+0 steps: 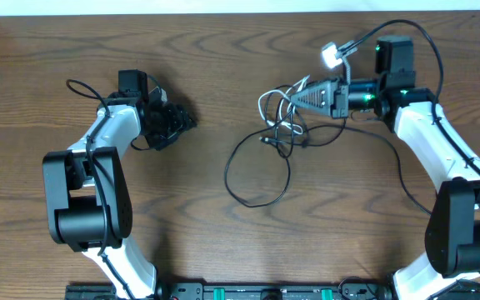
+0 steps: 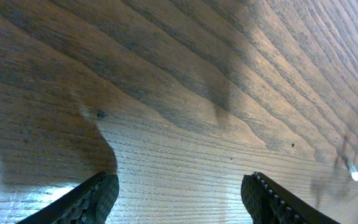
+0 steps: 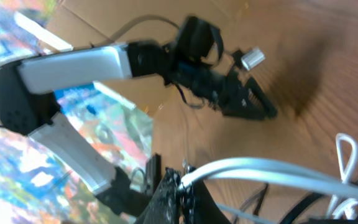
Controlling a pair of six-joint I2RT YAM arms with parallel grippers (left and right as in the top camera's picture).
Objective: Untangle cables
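- Overhead view: shows the white cord (image 1: 275,107) as a knot of small pale loops just right of the middle of the desk (image 1: 223,50), thin and glossy, bunched tightly.
- Shows the black cord (image 1: 227,177) as one wide, loose oval loop lying flat on the wood below the white bunch, its upper ends running up into that bunch and crossing it.
- Places the right hand (image 1: 288,98) raised well above the desk and pointing left, tip right at the white loops.
- Places the left hand (image 1: 186,123) well apart from both cords, on the far left side of the desk.
- Right wrist view: fills in the grip itself, with the right hand (image 3: 173,196) closed on the white cord (image 3: 278,169), which leaves the dark fingertips and sweeps right as a thick pale band.
- Adds a narrow upright white loop near the right edge and dark strands of the black cord (image 3: 306,204) beneath the white band.
- Also catches the left arm (image 3: 79,65) across the desk, with the left hand (image 3: 253,102) in side profile.
- Left wrist view: gives what neither other view does, the left hand (image 2: 179,186) open, ribbed fingertips (image 2: 98,199) wide apart with only bare wood grain between them, gripping nothing.
- Catches a short white cord end (image 2: 356,174) at its far right edge, clear of the fingers.
- Writing: cannot tell; a colourful blurred patch (image 3: 17,155) at the left of the right wrist view is too smeared to read.
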